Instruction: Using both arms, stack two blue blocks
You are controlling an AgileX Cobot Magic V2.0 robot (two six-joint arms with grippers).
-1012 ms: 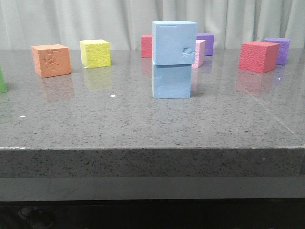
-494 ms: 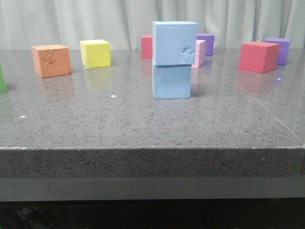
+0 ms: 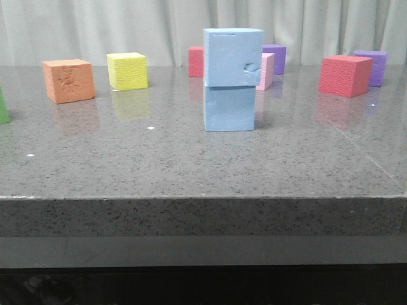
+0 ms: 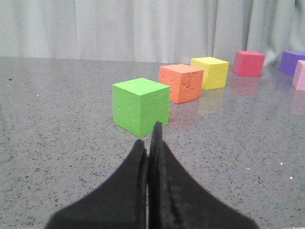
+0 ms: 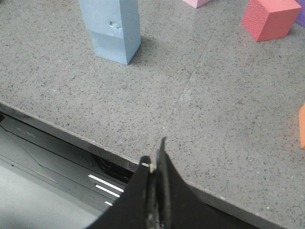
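Two light blue blocks stand stacked near the middle of the grey table. The upper blue block point(image 3: 233, 56) has a dented face and sits squarely on the lower blue block point(image 3: 229, 108). The same stack point(image 5: 110, 26) shows in the right wrist view, far from the fingers. My left gripper point(image 4: 148, 136) is shut with nothing in it, low over the table just short of a green cube point(image 4: 141, 106). Back at the table's front edge, my right gripper point(image 5: 153, 155) is shut and empty. Neither arm shows in the front view.
An orange cube point(image 3: 68, 80), a yellow cube point(image 3: 127, 70), a red cube point(image 3: 345, 75), a pink cube point(image 3: 265, 70) and purple cubes point(image 3: 373, 67) are spread along the back of the table point(image 3: 191, 159). A green cube's edge point(image 3: 3, 107) shows at the far left.
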